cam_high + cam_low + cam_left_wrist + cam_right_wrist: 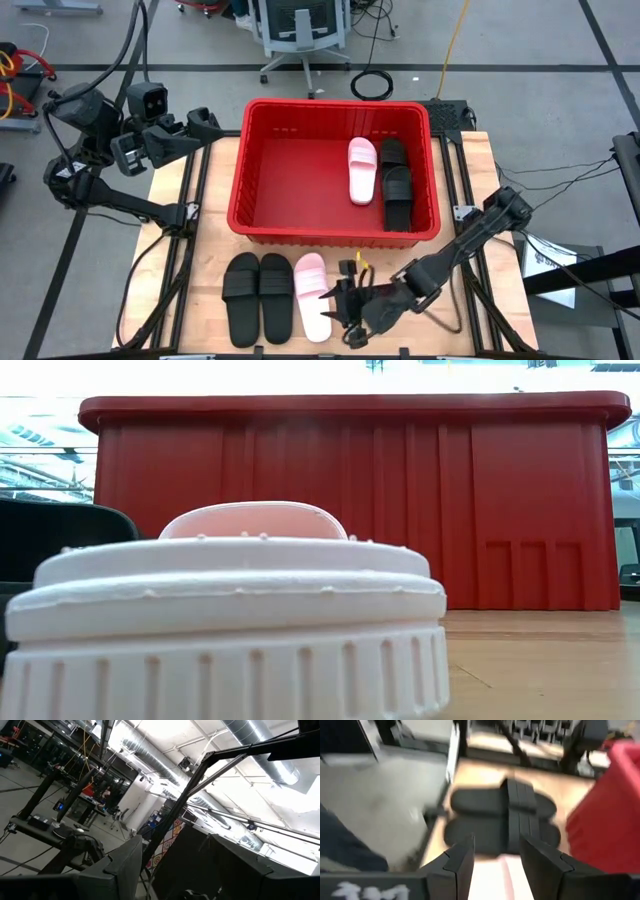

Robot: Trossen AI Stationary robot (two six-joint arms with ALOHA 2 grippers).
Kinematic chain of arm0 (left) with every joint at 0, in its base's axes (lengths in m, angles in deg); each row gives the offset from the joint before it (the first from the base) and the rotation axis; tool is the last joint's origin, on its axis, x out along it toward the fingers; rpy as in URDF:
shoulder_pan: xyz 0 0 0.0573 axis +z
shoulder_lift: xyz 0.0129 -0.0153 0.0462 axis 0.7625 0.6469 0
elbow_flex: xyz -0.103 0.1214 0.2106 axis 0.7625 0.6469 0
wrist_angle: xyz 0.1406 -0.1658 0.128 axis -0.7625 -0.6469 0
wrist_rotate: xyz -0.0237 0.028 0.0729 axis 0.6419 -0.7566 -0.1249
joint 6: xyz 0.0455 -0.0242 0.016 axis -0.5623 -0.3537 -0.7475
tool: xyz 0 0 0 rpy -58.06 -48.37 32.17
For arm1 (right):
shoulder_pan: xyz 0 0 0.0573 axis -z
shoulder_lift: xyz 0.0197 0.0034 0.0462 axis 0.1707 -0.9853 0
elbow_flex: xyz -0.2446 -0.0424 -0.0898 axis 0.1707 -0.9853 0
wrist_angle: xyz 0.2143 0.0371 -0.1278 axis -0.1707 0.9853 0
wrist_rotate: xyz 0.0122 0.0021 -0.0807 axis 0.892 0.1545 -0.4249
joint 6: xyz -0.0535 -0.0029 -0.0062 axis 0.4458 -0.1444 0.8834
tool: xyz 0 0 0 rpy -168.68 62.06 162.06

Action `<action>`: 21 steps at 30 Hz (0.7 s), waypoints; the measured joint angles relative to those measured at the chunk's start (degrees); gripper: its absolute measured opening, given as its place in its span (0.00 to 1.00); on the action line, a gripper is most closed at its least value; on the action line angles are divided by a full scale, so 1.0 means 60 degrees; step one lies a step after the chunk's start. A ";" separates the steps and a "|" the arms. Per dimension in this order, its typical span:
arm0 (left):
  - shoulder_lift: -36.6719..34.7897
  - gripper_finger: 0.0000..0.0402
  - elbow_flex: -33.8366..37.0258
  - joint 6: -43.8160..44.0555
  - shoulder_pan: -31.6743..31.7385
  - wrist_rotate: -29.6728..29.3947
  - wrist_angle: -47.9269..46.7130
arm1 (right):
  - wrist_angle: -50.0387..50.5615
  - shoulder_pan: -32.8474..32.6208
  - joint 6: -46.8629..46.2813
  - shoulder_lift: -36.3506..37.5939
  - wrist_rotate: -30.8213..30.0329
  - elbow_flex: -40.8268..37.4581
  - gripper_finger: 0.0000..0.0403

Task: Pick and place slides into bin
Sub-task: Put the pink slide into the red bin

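The red bin (240,170) stands at the table's middle far side and holds one pale pink slide (362,170) and two black slides (398,190). Two black slides (258,298) and one pale pink slide (312,290) lie flat on their soles side by side near the table's near edge. My right gripper (335,305) is open at the pink slide's right side, well above the table. In the right wrist view its fingers (462,862) stand on either side of the pink slide (495,875). My left gripper (205,125) waits raised at the far left of the table. My right gripper comes slanting from the table's right at the pink slide's right edge, near its near end (322,305). The slide shows between the open fingers, flat on the table. No finger touches it.
The bin's red wall (350,500) rises behind the pink slide (230,610) in the low view. The two black slides (500,815) lie just beyond the pink one, toward the table's left. Bare wood (480,290) lies at the table's near right.
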 joint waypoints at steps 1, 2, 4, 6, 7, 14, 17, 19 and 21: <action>0.0000 0.57 -0.0003 -0.0003 0.0004 0.0000 0.0000 | 0.0229 0.0000 -0.0034 -0.0117 -0.0101 0.0000 0.36; 0.0000 0.57 0.0000 -0.0018 0.0000 0.0000 -0.0004 | 0.0459 0.0000 -0.0089 -0.0237 -0.0228 0.0000 0.36; 0.0000 0.57 0.0000 -0.0062 0.0004 0.0000 -0.0004 | 0.0839 0.0011 -0.0124 -0.0457 -0.0245 -0.0004 0.36; 0.0000 0.57 0.0000 -0.0062 0.0003 0.0000 -0.0003 | 0.1174 0.0071 -0.0128 -0.0690 -0.0237 0.0000 0.36; 0.0000 0.57 -0.0001 -0.0066 0.0002 0.0000 -0.0002 | 0.1288 0.0082 -0.0122 -0.0794 -0.0236 -0.0004 0.36; 0.0000 0.57 0.0000 -0.0158 0.0001 -0.0004 -0.0072 | 0.1590 0.0190 0.0024 -0.1544 -0.0843 -0.0004 0.36; 0.0000 0.57 0.0000 -0.0160 0.0002 -0.0061 -0.0076 | 0.1531 0.0264 0.0031 -0.1758 -0.0934 -0.0004 0.36; 0.0000 0.57 0.0000 -0.0201 0.0000 -0.0118 -0.0082 | 0.1503 0.0309 0.0033 -0.1919 -0.0941 -0.0004 0.36; 0.0000 0.57 0.0000 -0.0276 0.0003 -0.0289 -0.0091 | 0.1471 0.0351 0.0029 -0.2063 -0.0937 -0.0004 0.36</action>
